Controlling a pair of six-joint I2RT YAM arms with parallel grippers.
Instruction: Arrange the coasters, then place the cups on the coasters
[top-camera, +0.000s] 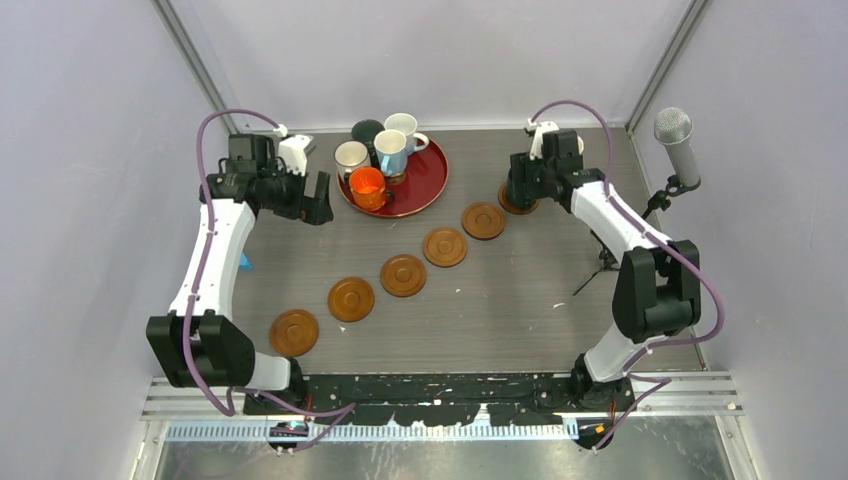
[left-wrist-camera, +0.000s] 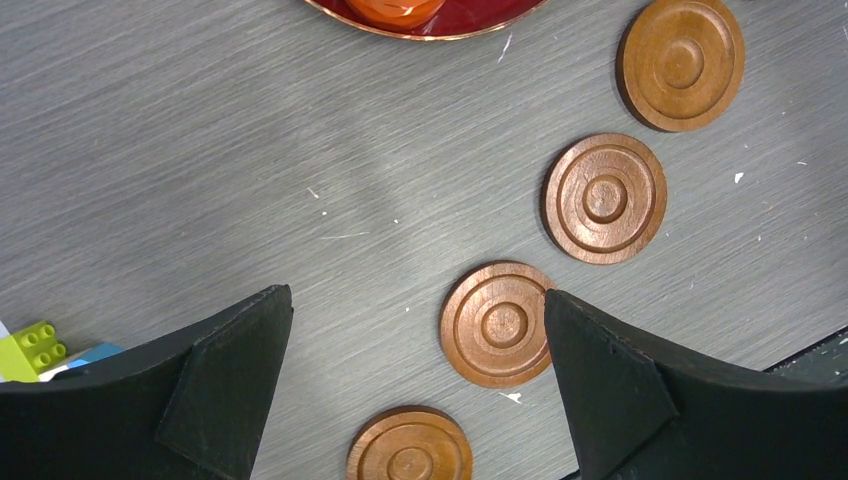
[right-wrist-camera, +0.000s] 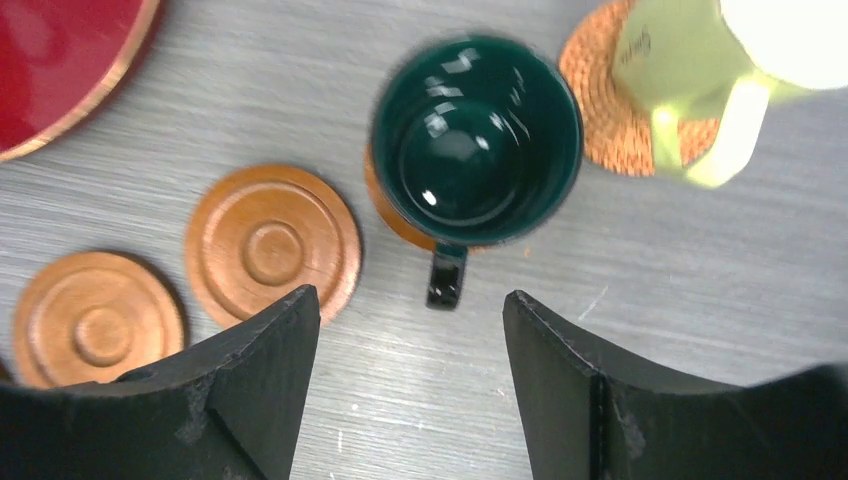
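Observation:
Five brown coasters (top-camera: 403, 275) lie in a diagonal row across the table. The dark teal cup (right-wrist-camera: 477, 140) stands on a sixth coaster (right-wrist-camera: 385, 215), its handle (right-wrist-camera: 446, 277) pointing at my right gripper (right-wrist-camera: 410, 330), which is open just behind it and holds nothing. Beside it, a pale yellow cup (right-wrist-camera: 700, 70) sits on the woven coaster (right-wrist-camera: 600, 110). The orange cup (top-camera: 367, 187), a light blue cup (top-camera: 390, 150), a dark cup (top-camera: 367, 131) and two white cups (top-camera: 351, 157) stand on the red tray (top-camera: 425, 190). My left gripper (top-camera: 310, 200) hangs open left of the tray, above the row of coasters (left-wrist-camera: 497, 323).
A microphone (top-camera: 673, 130) on a small tripod stands at the right edge of the table. Green and blue toy bricks (left-wrist-camera: 35, 350) lie by the left arm. White walls close in the table on three sides.

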